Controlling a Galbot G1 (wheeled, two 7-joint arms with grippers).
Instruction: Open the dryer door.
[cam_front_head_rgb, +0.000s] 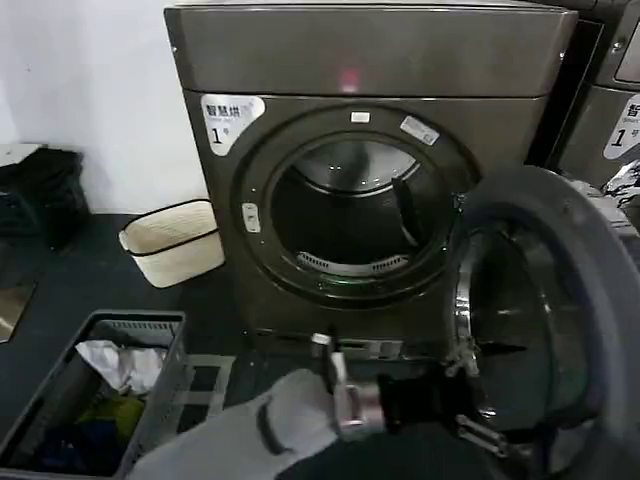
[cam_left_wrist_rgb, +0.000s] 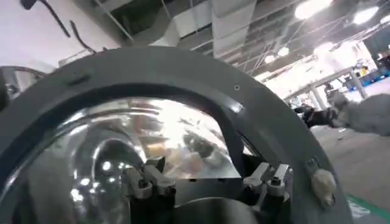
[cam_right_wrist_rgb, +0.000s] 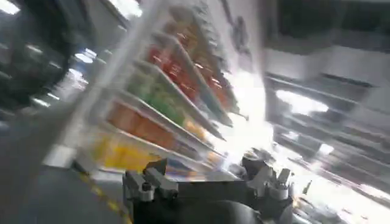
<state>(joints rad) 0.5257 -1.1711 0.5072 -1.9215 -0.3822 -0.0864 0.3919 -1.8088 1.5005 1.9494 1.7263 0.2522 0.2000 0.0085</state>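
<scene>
In your head view, the dryer (cam_front_head_rgb: 370, 160) bears a white "1" sticker (cam_front_head_rgb: 228, 120); its dryer door (cam_front_head_rgb: 545, 320) hangs swung open at right, beside your left gripper (cam_front_head_rgb: 465, 400). In your left wrist view, that gripper (cam_left_wrist_rgb: 207, 182) spreads wide against the door's glass (cam_left_wrist_rgb: 122, 146). In your right wrist view, the right gripper (cam_right_wrist_rgb: 210, 182) spreads wide, empty, before blurred shelves (cam_right_wrist_rgb: 158, 103).

setting: self-service laundry room. evidence: numbered front-loading dryer (cam_front_head_rgb: 370, 170) with its twin machine (cam_front_head_rgb: 610, 110) alongside; grey laundry basket (cam_front_head_rgb: 150, 385) holding clothes; cream hamper (cam_front_head_rgb: 172, 242) against a white wall; dark floor; shop shelving (cam_right_wrist_rgb: 164, 103) stocked with colourful goods.
</scene>
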